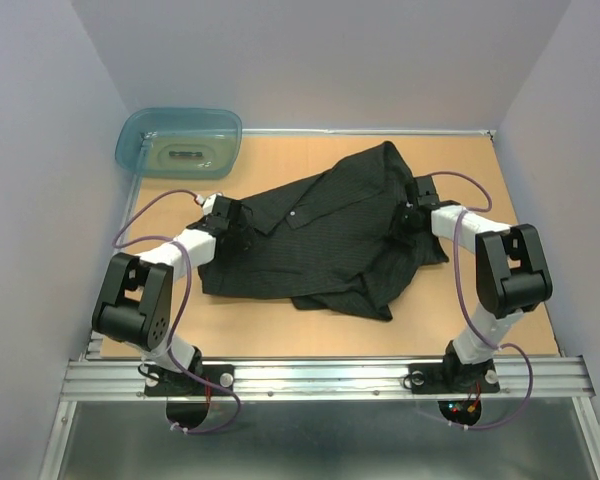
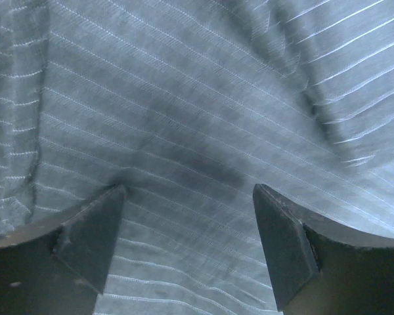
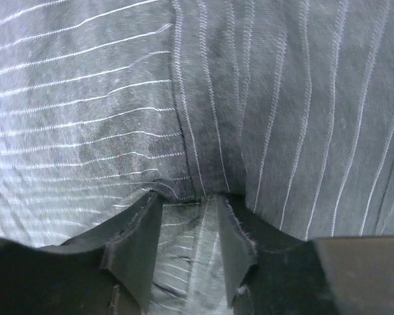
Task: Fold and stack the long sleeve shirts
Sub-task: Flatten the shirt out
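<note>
A pale item, not identifiable, is seen in the teal tub [image 1: 132, 150] at the far left. The black shirt [image 1: 320, 240] is spread in the middle, touched at its left by the wide-open left gripper [image 2: 190, 193], and loose at its right in the opening right gripper [image 3: 189, 200].

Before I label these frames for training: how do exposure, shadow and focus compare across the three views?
Top external: even light, sharp, shirt reads near-black. Left wrist: cloth washed out to pale grey, a dark shadow patch ahead of the left pincer, stripes crisp. Right wrist: same grey wash, stripes crisp, right pincer dark in the foreground.
</note>
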You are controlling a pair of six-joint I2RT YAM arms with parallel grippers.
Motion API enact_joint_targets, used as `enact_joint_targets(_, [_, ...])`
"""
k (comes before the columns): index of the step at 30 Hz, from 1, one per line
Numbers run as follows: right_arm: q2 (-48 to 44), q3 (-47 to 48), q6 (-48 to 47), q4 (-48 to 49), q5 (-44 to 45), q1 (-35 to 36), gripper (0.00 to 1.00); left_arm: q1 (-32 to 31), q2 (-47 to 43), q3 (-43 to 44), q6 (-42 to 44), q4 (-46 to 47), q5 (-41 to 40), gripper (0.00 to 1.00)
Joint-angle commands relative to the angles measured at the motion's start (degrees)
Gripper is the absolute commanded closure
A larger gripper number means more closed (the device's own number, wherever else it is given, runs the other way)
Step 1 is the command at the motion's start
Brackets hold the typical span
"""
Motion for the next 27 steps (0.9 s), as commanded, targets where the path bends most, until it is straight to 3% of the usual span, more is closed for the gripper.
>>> enact_joint_targets(1, [4.0, 7.1, -0.1, 2.8, 10.4, -1.1, 0.5, 0.7, 2.2, 4.8, -0.6, 2.2, 4.7, 0.1])
enact_joint_targets(3, [2.6, 9.3, -2.4, 2.8, 11.4, -1.2, 0.45, 0.7, 1.1, 5.9, -0.5, 2.2, 4.1, 0.09])
enact_joint_targets(6, [-0.9, 11.4, -10.3, 2.8, 4.3, -0.4, 0.32, 0.7, -1.6, 7.2, 0.1, 2.0, 2.1, 0.08])
enact_joint_targets(9, [-7.4, 9.9, -18.5, 0.8, 3.2, 6.6, 0.23, 0.7, -4.6, 7.2, 0.4, 1.4, 1.3, 0.06])
enact_joint_targets(12, [-13.7, 5.8, -23.3, -2.7, 3.9, 17.3, 0.23, 0.7, -8.2, 6.3, 0.4, -0.3, 1.5, 0.05])
enact_joint_targets(20, [-20.7, -1.2, -20.8, -9.4, 8.4, 42.9, 0.23, 0.7, -22.4, 1.7, -1.1, -6.5, -3.8, 0.05])
enact_joint_targets(23, [-19.1, -2.7, -16.7, -9.5, 11.4, 49.4, 0.24, 0.7, -26.9, -1.0, -2.4, -7.9, -3.2, 0.05])
enact_joint_targets(27, [-15.0, -3.3, -13.7, -9.8, 18.4, 52.4, 0.26, 0.7, -28.5, -4.5, -4.2, -7.7, -1.2, 0.04])
